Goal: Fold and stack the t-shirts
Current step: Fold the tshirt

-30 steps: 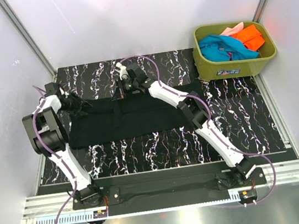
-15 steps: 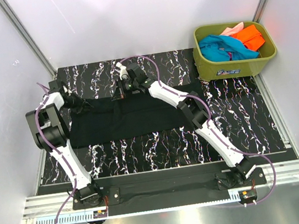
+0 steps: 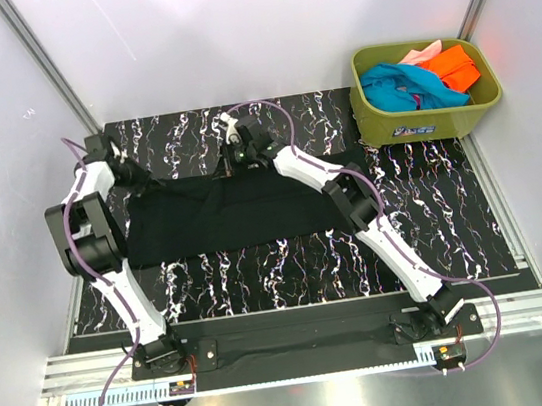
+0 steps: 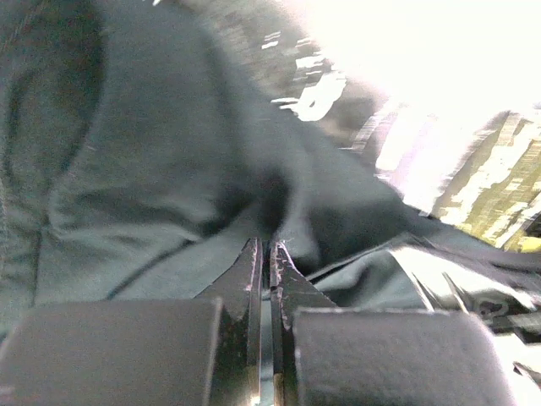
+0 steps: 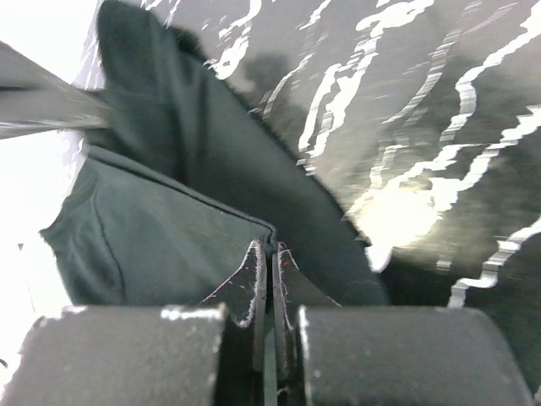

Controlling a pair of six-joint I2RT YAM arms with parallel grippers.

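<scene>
A large black t-shirt (image 3: 227, 212) lies folded lengthwise on the marbled table. Its far left corner is pinched in my left gripper (image 3: 139, 180), shut on the cloth; the left wrist view shows dark fabric (image 4: 169, 169) bunched at the closed tips (image 4: 269, 245). My right gripper (image 3: 232, 164) is shut on the shirt's far edge near the middle, and the right wrist view shows the hem (image 5: 186, 211) clamped at the gripper's tips (image 5: 270, 247). Teal-blue (image 3: 406, 83), orange (image 3: 454, 66) and pale pink (image 3: 420, 54) t-shirts lie in the tub.
An olive-green plastic tub (image 3: 428, 121) stands at the far right corner of the table. Metal frame posts (image 3: 44, 63) rise at the back left and back right. The black marbled table (image 3: 279, 262) shows bare in front of the shirt.
My left gripper has closed on the shirt's far left corner and shifted toward the back. The right gripper has drawn the far edge a little farther back and to the right.
</scene>
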